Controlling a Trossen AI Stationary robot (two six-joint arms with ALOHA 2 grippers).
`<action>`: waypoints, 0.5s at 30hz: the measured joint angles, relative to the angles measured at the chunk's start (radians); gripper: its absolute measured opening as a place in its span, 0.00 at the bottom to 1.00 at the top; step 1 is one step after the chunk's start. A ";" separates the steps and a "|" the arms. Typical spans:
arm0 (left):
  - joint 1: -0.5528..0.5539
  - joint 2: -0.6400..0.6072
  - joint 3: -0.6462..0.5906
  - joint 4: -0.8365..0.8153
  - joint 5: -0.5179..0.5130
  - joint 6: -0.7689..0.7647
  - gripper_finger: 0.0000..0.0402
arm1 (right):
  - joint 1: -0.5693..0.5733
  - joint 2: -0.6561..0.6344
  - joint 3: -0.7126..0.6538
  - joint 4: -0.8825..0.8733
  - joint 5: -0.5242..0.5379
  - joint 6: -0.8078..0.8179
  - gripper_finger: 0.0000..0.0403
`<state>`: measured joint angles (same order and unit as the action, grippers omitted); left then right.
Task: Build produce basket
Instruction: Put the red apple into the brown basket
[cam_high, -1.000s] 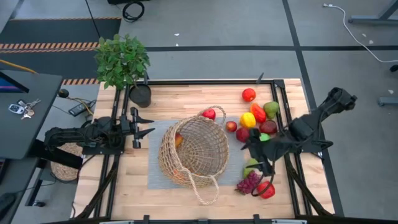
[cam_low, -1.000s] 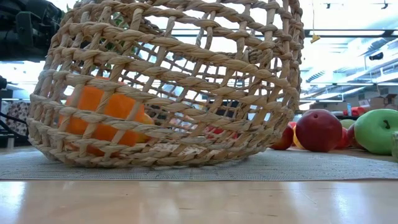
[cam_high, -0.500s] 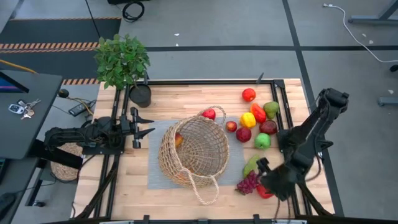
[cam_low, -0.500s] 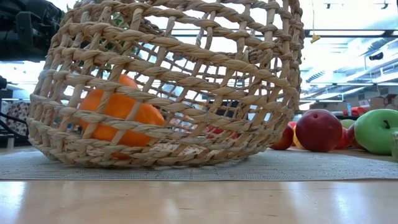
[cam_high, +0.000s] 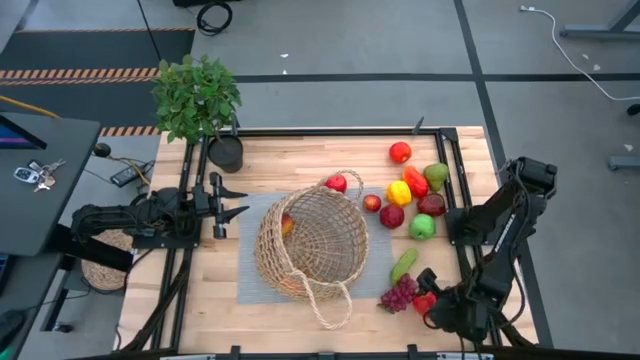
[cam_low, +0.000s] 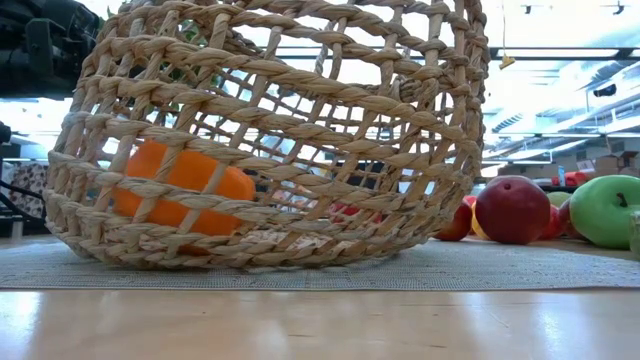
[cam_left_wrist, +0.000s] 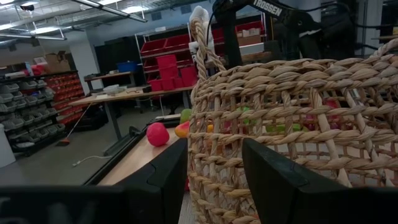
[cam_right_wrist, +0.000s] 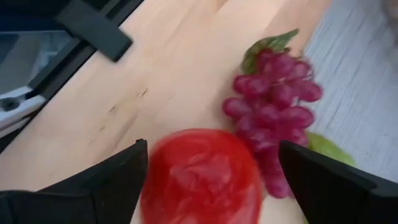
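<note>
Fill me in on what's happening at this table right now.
A two-armed robot is filling a wicker basket with produce. The basket lies tipped on a grey mat with an orange already inside. Most fruit sits loose on the table to its right. The right gripper is down at the near right corner, open around a red apple beside the purple grapes, not yet closed on it. The left gripper waits open at the basket's left side.
</note>
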<state>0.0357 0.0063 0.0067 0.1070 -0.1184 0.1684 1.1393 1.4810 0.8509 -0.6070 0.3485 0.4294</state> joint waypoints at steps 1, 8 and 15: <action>0.000 0.000 0.000 0.000 0.000 0.000 0.40 | 0.000 0.004 0.000 -0.001 -0.003 0.010 0.93; 0.000 0.000 0.000 0.000 0.000 0.000 0.40 | -0.006 0.051 0.000 -0.073 -0.008 0.091 0.99; 0.000 0.000 0.000 0.000 0.000 0.000 0.40 | -0.008 0.123 0.002 -0.072 -0.047 0.077 0.96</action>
<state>0.0353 0.0063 0.0068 0.1070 -0.1184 0.1683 1.1315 1.6037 0.8524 -0.6792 0.3019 0.5062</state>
